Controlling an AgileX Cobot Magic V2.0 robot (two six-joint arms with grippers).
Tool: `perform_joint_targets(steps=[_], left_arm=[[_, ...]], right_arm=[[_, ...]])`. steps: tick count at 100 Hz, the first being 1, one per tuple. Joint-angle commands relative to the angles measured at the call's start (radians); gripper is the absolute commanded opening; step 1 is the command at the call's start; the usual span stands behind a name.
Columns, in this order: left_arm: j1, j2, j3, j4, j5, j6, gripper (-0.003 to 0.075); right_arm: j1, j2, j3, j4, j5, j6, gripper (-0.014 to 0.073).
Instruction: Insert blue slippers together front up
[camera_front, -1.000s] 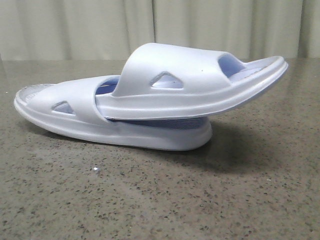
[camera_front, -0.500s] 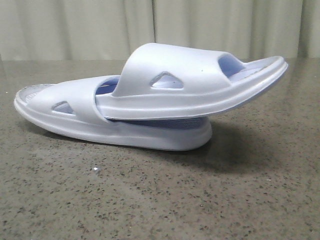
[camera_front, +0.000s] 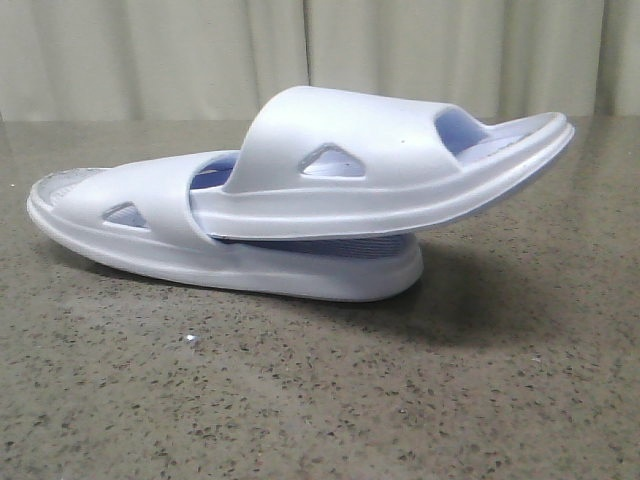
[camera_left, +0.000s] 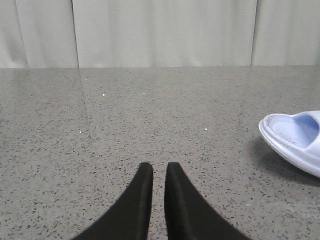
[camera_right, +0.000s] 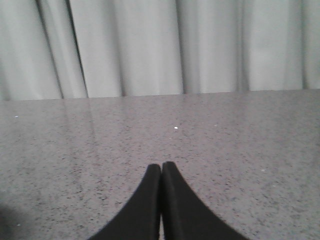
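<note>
In the front view the blue slippers lie nested on the speckled grey table (camera_front: 300, 400). The lower slipper (camera_front: 140, 235) rests flat on its sole. The upper slipper (camera_front: 380, 165) is pushed under the lower one's strap, and its free end tilts up to the right, clear of the table. Neither gripper appears in the front view. One rounded slipper end (camera_left: 295, 137) shows in the left wrist view, well away from my left gripper (camera_left: 159, 167), which is shut to a narrow slit with nothing in it. My right gripper (camera_right: 161, 167) is shut and empty, its fingertips touching over bare table.
A pale pleated curtain (camera_front: 320, 55) hangs behind the table's far edge. Small white specks (camera_front: 190, 340) dot the tabletop.
</note>
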Motion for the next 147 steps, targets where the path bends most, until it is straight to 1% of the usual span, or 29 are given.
perform_joint_targets(steps=[1,25,52,62,147], left_arm=[[-0.006,-0.029,0.010,0.000,-0.083,-0.007,0.0016],[-0.006,-0.029,0.010,0.000,-0.083,-0.007,0.0016],[-0.006,-0.029,0.010,0.000,-0.083,-0.007,0.0016],[-0.006,-0.029,0.010,0.000,-0.083,-0.007,0.0016],[-0.006,-0.029,0.010,0.000,-0.083,-0.007,0.0016]], right_arm=[[-0.038,-0.014,-0.024,-0.022,-0.053,0.008,-0.0072],[-0.051,-0.044,0.031,-0.023,-0.063,0.008,-0.0072],[-0.051,-0.049,0.127,-0.005,-0.157,0.008,-0.0072],[-0.051,-0.049,0.147,0.001,-0.165,0.008,-0.0072],[-0.051,-0.049,0.146,0.001,-0.165,0.008,-0.0072]])
